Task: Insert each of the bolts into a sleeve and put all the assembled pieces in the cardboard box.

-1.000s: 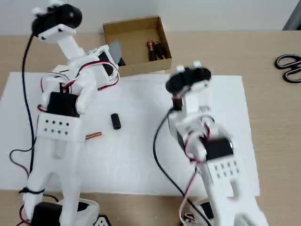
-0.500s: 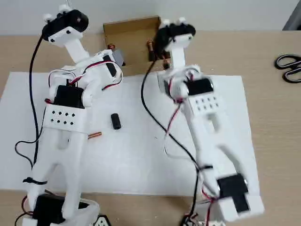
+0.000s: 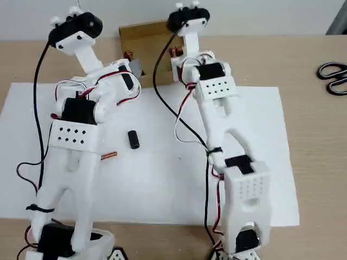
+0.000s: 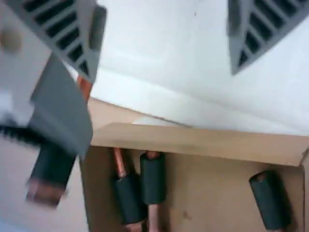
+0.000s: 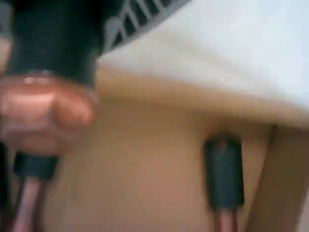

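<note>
The right tool [image 4: 63,121] is gripping an assembled piece [image 5: 48,53] above the cardboard box [image 3: 143,32] near the far edge of the bench [image 3: 293,49]; the left tool [image 4: 164,77] is standing open nearby. The piece's long axis is hanging roughly upright, bare shank [image 5: 46,108] facing the box floor; lowering it close before letting go is looking wise, or it may slide out.

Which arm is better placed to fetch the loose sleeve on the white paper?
Left. The sleeve and bare bolt lie on its side of the paper, and the left gripper has open fingers. The right gripper is shut on an assembled piece over the cardboard box.
</note>
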